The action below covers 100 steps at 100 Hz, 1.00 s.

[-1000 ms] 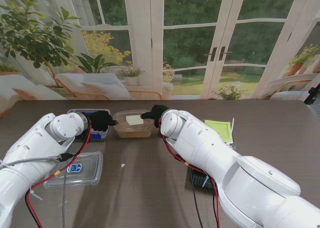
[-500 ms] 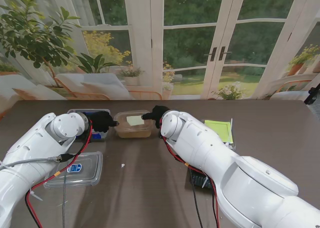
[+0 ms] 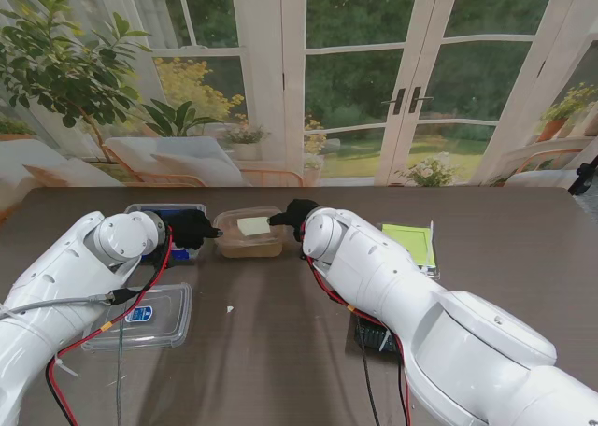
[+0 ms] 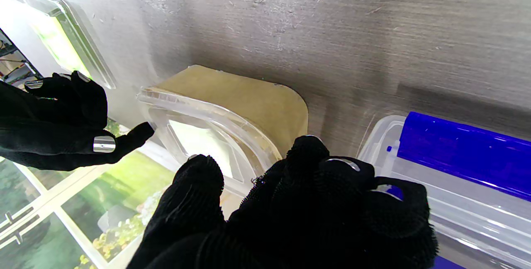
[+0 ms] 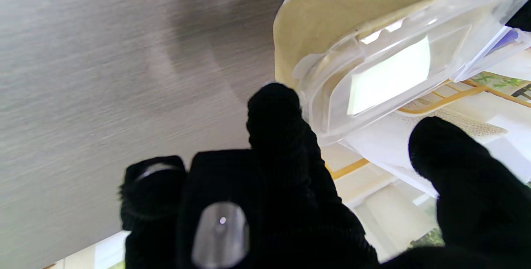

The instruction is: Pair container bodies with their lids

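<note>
Two robot hands (image 3: 192, 227) (image 3: 292, 213) flanking lidded tan container (image 3: 249, 234)

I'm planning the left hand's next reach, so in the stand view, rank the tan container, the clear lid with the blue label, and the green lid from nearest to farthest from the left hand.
1. Tan container: right beside the left hand, on its right.
2. Clear lid with the blue label: nearer to me, on the left.
3. Green lid: far right, beyond the right arm.

Sunroom backdrop behind your dark tabletop (image 3: 523, 258)

You face white-framed glass doors (image 3: 411, 80) with dark handles, a green garden beyond them, a leafy potted plant (image 3: 56, 62) at your left, and cushioned loungers (image 3: 177, 160) in bright daylight.
</note>
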Motion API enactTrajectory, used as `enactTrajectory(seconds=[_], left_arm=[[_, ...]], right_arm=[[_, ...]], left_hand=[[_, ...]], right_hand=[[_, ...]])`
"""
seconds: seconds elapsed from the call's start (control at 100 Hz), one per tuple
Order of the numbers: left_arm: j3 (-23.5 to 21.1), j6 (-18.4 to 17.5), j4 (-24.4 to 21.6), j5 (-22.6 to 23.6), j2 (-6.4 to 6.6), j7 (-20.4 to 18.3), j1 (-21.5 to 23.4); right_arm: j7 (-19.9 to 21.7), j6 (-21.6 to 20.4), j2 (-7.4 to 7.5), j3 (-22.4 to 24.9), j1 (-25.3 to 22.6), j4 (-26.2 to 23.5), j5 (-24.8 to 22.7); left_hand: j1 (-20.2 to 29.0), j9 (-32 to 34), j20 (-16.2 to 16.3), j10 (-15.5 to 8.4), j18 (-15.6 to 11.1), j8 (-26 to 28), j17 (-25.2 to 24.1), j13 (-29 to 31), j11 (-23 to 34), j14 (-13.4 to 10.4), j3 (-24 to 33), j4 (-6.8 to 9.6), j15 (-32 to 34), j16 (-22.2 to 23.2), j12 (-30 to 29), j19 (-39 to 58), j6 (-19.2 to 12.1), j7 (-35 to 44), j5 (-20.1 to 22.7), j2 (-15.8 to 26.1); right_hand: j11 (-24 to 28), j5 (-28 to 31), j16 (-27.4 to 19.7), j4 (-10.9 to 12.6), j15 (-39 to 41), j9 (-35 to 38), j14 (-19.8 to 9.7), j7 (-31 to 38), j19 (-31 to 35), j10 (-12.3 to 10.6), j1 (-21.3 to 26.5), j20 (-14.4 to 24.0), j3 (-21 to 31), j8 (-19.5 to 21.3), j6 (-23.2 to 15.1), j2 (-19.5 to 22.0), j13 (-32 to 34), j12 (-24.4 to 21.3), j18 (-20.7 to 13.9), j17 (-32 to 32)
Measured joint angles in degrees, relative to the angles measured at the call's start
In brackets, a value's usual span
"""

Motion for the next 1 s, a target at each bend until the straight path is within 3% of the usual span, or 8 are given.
enactTrajectory(seconds=[1.0], left_arm=[[-0.62,-0.20,-0.24,-0.07,0.12,-0.56,0.32]], right_arm=[[1.45,1.11,-0.20,-1.16,1.01,1.47,-1.79]], left_hand=[[-0.01,0.00,-0.65,-0.09,0.00,-0.43,-0.06,0.00,-0.01,0.02,-0.01,0.00,-0.11,-0.09,-0.06,-0.16,-0.16,-0.77,-0.09,0.00]], right_hand=[[0.00,0.00,0.00,-0.01,0.00,0.00,0.00,0.00,-0.01,0.00,0.00,-0.13,0.00,-0.05,-0.84,0.00,0.00,0.00,0.00,0.00]])
